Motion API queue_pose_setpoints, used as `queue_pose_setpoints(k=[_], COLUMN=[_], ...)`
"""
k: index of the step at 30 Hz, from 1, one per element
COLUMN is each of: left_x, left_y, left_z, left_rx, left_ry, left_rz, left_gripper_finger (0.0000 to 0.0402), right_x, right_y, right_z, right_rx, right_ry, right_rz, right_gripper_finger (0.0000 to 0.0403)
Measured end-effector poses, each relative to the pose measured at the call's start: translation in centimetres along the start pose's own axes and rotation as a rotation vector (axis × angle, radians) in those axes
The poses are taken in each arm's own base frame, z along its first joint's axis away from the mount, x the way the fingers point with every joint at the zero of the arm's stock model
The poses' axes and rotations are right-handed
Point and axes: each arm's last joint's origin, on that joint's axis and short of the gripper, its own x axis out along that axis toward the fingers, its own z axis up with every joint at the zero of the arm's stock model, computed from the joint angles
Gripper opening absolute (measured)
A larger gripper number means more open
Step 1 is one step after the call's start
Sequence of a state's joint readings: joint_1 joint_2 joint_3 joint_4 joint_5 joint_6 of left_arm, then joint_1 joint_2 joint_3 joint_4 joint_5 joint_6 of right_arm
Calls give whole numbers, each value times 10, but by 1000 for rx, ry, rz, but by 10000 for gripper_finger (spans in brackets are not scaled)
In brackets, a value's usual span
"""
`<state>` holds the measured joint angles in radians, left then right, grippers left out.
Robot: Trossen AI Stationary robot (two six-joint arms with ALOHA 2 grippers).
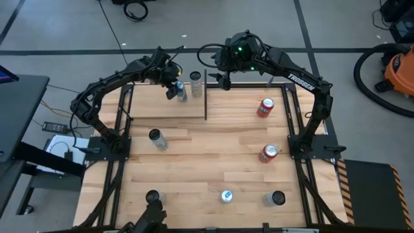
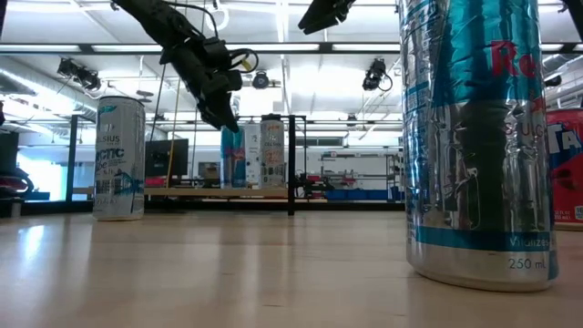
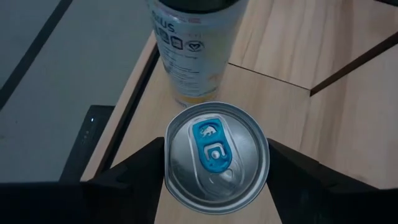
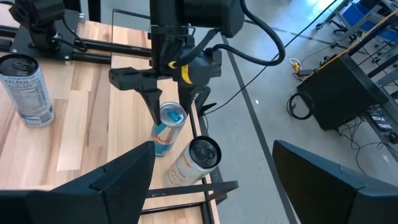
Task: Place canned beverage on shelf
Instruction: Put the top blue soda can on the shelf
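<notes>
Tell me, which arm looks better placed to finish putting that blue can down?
The left. Its left gripper already clamps the blue can over the shelf; the right gripper hangs open beside it.

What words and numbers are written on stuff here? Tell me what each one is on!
"250 mL": big silver-blue can, closest in the low view.
"TROSSEN": right arm.
"...IUS": pale can on the shelf, only partly shown.
Silver can on the left: "CELSIUS".
</notes>
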<state>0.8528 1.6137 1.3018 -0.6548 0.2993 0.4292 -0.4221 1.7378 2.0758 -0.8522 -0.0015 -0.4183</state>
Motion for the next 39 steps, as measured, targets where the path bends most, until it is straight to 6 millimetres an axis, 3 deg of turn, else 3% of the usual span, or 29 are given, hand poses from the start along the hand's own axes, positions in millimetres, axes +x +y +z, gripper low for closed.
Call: queue_pose_setpoints(k=[39], left_x=[-6], left_y=[2], left_z=[4], left_rx=[31], left_ry=[42], left_rz=[58], left_gripper_finger=[245], right_x=[0], right_y=[0], right_z=[0], right_rx=[1], right_ry=[3], right_rz=[1], right_gripper_finger=[334])
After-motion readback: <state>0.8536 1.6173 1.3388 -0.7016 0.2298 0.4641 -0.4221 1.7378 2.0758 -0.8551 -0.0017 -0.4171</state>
